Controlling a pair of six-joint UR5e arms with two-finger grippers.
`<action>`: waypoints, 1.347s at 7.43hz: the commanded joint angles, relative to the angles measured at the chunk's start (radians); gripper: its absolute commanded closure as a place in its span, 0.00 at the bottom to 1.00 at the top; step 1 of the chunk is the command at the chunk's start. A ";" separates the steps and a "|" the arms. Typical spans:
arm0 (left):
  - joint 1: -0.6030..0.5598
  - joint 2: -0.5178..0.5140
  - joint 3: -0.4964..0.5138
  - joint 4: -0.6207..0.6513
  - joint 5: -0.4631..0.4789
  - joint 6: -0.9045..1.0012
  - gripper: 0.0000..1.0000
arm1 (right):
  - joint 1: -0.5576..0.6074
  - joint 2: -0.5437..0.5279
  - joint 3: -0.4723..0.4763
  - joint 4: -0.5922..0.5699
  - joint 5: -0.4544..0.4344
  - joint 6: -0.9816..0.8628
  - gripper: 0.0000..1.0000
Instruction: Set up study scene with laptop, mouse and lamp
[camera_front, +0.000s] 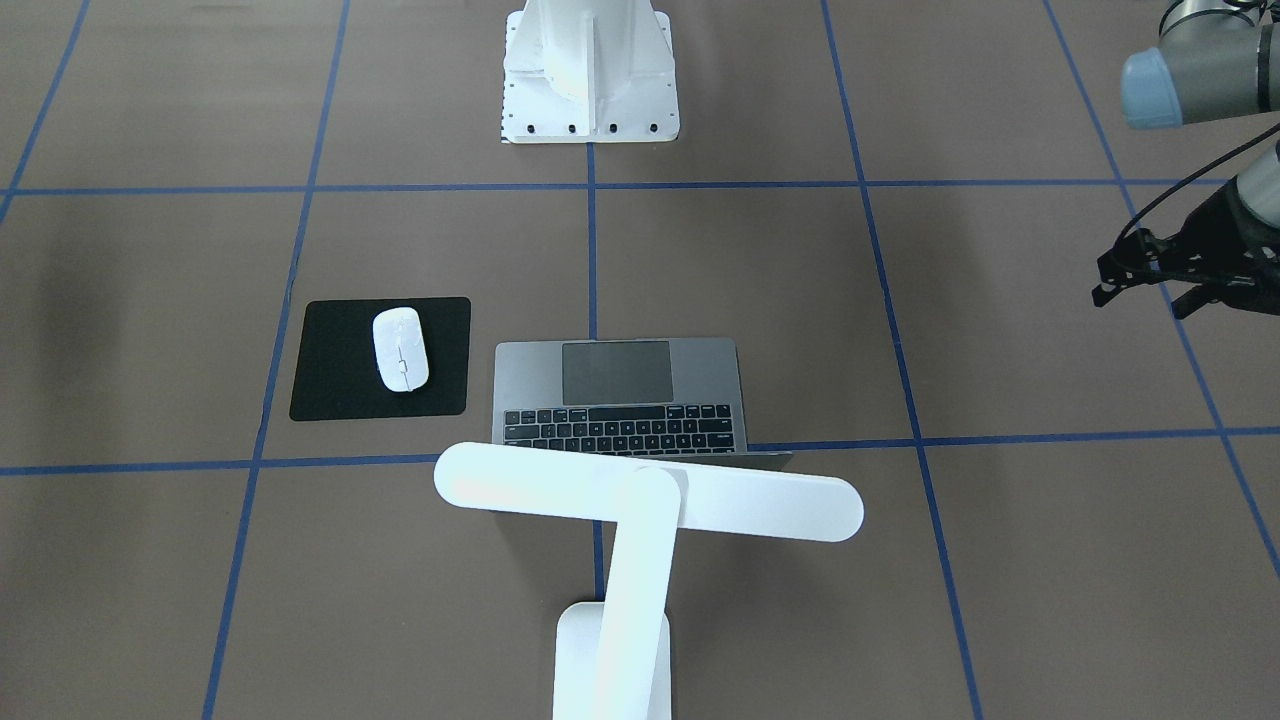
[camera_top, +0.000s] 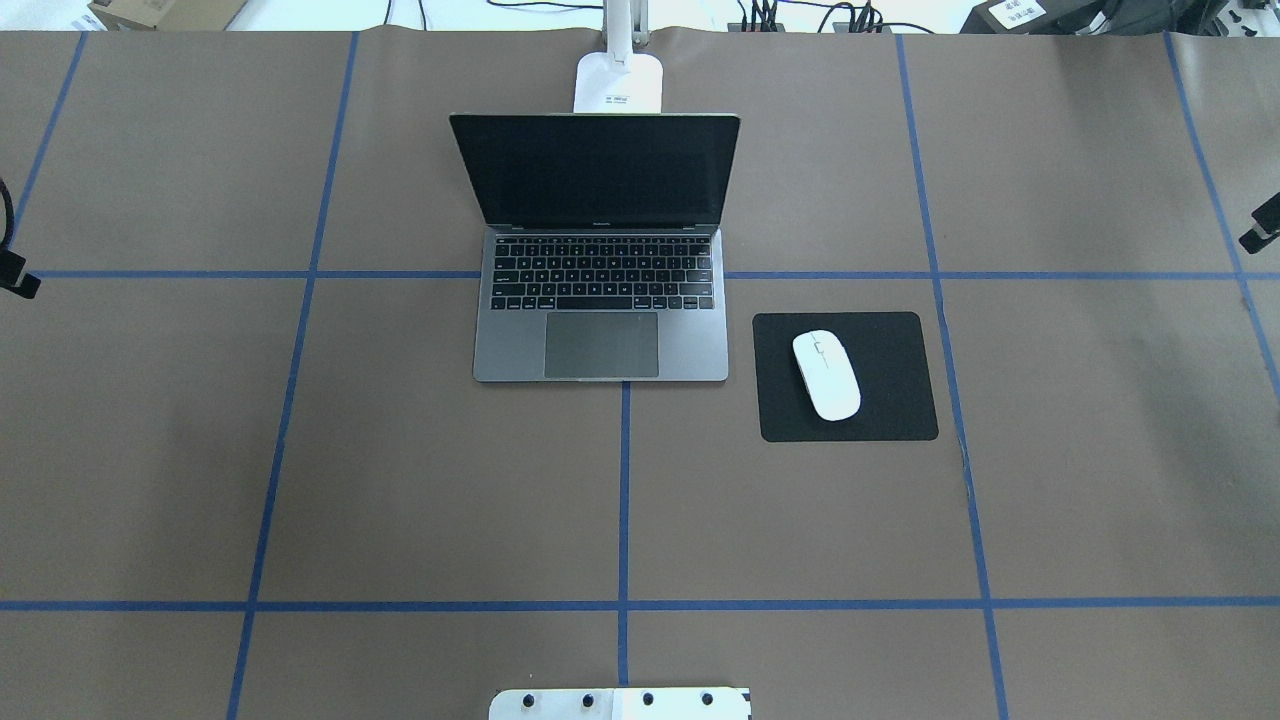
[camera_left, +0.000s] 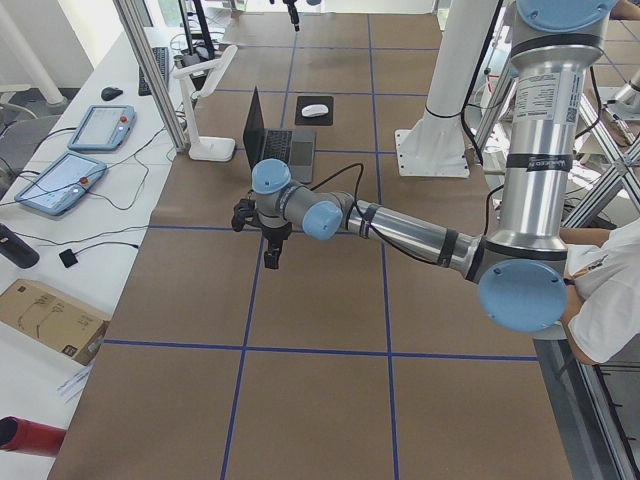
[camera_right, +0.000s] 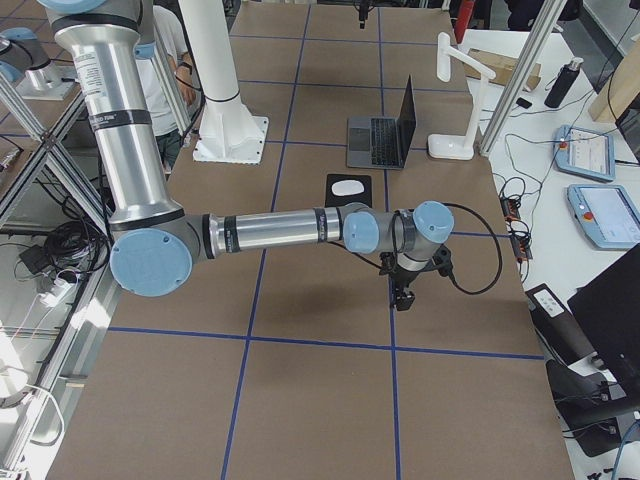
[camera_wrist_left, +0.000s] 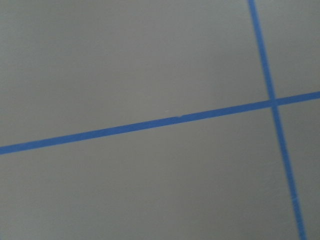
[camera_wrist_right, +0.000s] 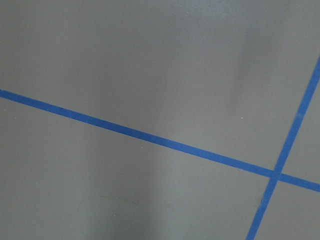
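The grey laptop (camera_top: 600, 300) stands open at the table's middle, its dark screen upright. To its right the white mouse (camera_top: 826, 375) lies on a black square mat (camera_top: 880, 420). The white lamp (camera_front: 650, 490) stands behind the laptop, its bar head above the lid and its base (camera_top: 618, 85) at the far edge. My left gripper (camera_front: 1150, 285) hangs over bare table far out to the left, holding nothing. My right gripper (camera_right: 402, 295) hangs far out to the right, also holding nothing. Both are open. Both wrist views show only table and blue tape.
The white robot pedestal (camera_front: 590, 90) is bolted at the near edge. Blue tape lines (camera_top: 622, 490) cross the brown table. Tablets and cables (camera_left: 60, 180) lie on a side bench beyond the lamp, and a person's arm (camera_left: 600, 290) shows by the left arm's base.
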 joint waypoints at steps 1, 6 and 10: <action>-0.027 0.023 0.040 0.016 0.022 0.004 0.01 | 0.013 -0.128 0.020 0.196 -0.024 0.105 0.01; -0.122 0.007 0.096 0.083 0.018 0.139 0.01 | -0.013 -0.086 0.067 0.164 -0.125 0.181 0.01; -0.202 -0.039 0.098 0.235 0.007 0.286 0.01 | -0.012 -0.063 0.080 0.051 -0.121 0.167 0.01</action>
